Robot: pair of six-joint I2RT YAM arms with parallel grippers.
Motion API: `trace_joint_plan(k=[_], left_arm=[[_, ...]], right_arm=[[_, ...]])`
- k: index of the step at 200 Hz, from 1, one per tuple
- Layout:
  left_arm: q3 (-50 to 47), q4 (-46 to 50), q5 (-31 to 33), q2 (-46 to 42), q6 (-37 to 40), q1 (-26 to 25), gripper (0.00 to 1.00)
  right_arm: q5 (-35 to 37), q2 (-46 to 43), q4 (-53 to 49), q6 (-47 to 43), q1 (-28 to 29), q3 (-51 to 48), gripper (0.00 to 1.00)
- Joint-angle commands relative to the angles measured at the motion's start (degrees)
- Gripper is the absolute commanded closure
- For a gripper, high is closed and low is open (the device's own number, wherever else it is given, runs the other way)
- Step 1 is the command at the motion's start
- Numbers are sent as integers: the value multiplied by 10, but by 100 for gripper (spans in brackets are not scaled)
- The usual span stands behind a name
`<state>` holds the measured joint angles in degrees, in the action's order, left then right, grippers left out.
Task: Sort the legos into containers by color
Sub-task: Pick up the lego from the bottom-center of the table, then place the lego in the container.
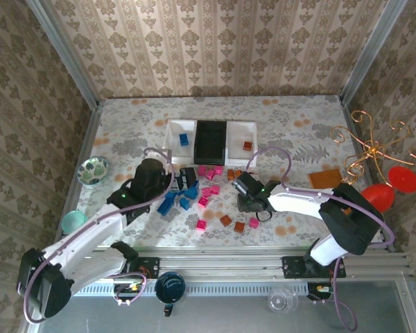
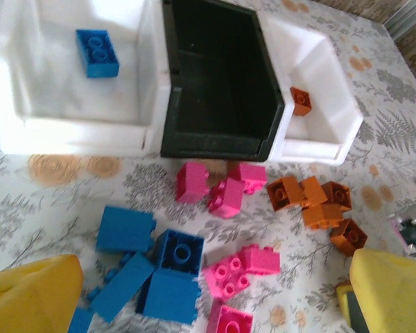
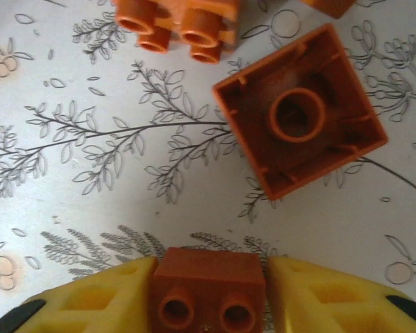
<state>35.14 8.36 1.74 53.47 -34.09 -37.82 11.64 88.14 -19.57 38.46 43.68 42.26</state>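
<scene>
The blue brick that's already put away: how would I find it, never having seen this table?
At the far middle of the table, a black tray sits between two white ones. The blue brick lies alone in the left white tray. The other blue bricks lie loose on the table in front of the trays.

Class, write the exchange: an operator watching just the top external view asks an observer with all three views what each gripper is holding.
Operator: Has the right gripper got anything?
Observer: Yes. The right gripper is shut on an orange-brown brick, studs facing the wrist camera.
Operator: And the left one?
Observer: The left gripper is open and grips nothing; loose pink bricks lie on the table ahead of it.
</scene>
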Motion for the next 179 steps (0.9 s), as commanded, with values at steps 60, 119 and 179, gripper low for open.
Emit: trace_joint_plan(k=[60, 119, 179], left_arm=[[-77, 72, 55, -125, -21, 1, 0], [-79, 140, 100, -166, -27, 4, 0], [-72, 130, 11, -108, -13, 7, 2]], right_arm=[[20, -81, -38, -64, -23, 113, 76], [4, 102, -18, -120, -147, 320, 76], [-2, 267, -74, -118, -195, 486, 60]])
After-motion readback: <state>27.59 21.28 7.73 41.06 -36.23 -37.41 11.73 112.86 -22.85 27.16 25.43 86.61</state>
